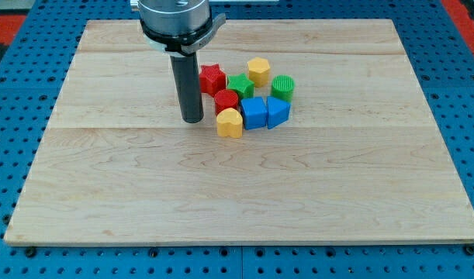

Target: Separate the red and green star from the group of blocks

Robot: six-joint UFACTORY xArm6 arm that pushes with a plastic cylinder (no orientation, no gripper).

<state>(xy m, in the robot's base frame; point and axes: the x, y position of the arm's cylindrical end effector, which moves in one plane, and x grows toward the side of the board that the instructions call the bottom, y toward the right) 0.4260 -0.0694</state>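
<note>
A red star (212, 78) and a green star (240, 84) sit side by side in a tight group of blocks near the top middle of the wooden board (143, 194). Around them lie a yellow hexagon (258, 70), a green round block (282, 87), a red round block (226, 100), a blue cube (254, 113), a blue block (277, 111) and a yellow block (230, 122). My tip (192, 119) rests on the board just left of the group, close to the red round block and the yellow block, below-left of the red star.
The arm's round head (174, 19) hangs over the board's top edge, above the rod. A blue pegboard surface (469, 116) surrounds the board on all sides.
</note>
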